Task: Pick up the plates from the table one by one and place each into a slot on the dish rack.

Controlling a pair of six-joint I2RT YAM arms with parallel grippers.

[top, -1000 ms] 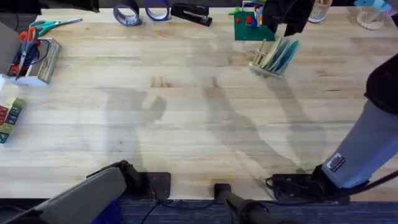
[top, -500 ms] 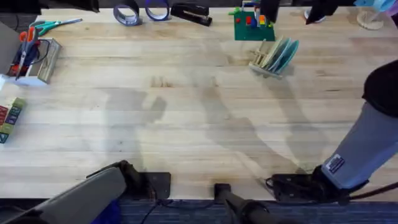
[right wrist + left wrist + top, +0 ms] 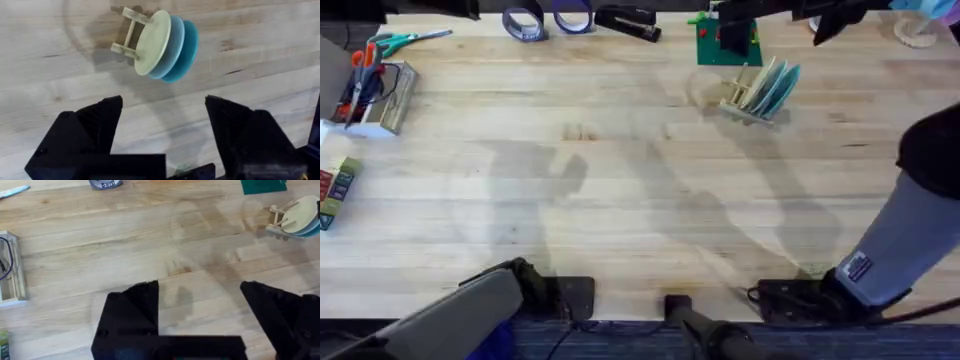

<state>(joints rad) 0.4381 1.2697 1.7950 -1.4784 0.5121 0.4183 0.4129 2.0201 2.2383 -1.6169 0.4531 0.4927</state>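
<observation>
All three small round flat plates stand on edge in the little pale wooden dish rack, far right of the light butcher-block desk beside the green brick baseplate: the pale yellow plate nearest the rack's frame, the light blue plate behind it, the turquoise plate outermost; I see no plate lying flat on the desk, so I judge the loading done. My right fingers are black, spread wide and empty, hanging above the rack, which lies ahead of them with its row of slots running aslant to their gap; this arm is by far the nearer. My left fingers are likewise spread and empty, high over bare wood, the rack well apart. Any next move, I judge, is plain withdrawal.
</observation>
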